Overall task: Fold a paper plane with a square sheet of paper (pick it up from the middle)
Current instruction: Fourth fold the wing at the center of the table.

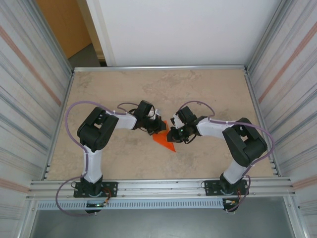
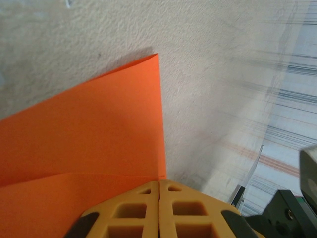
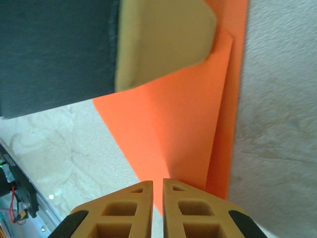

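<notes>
The orange sheet of paper [image 1: 166,140] lies on the table, folded into a narrow pointed triangle with layered creases [image 3: 188,119]. My left gripper [image 1: 159,128] is at its far end, jaws shut tight, tips at a corner of a folded flap [image 2: 159,184]. The flap's straight edge [image 2: 89,139] runs away from them. In the right wrist view a pale left finger [image 3: 163,44] rests on the paper's far part. My right gripper [image 1: 174,135] is low over the near pointed end, jaws [image 3: 157,184] nearly together with a thin slit. Nothing shows between them.
The beige table [image 1: 158,89] stretches away behind both grippers. Striped walls [image 1: 29,99] [image 1: 292,99] close both sides. A metal rail [image 1: 158,187] carrying the arm bases runs along the near edge. Purple cables loop off each arm.
</notes>
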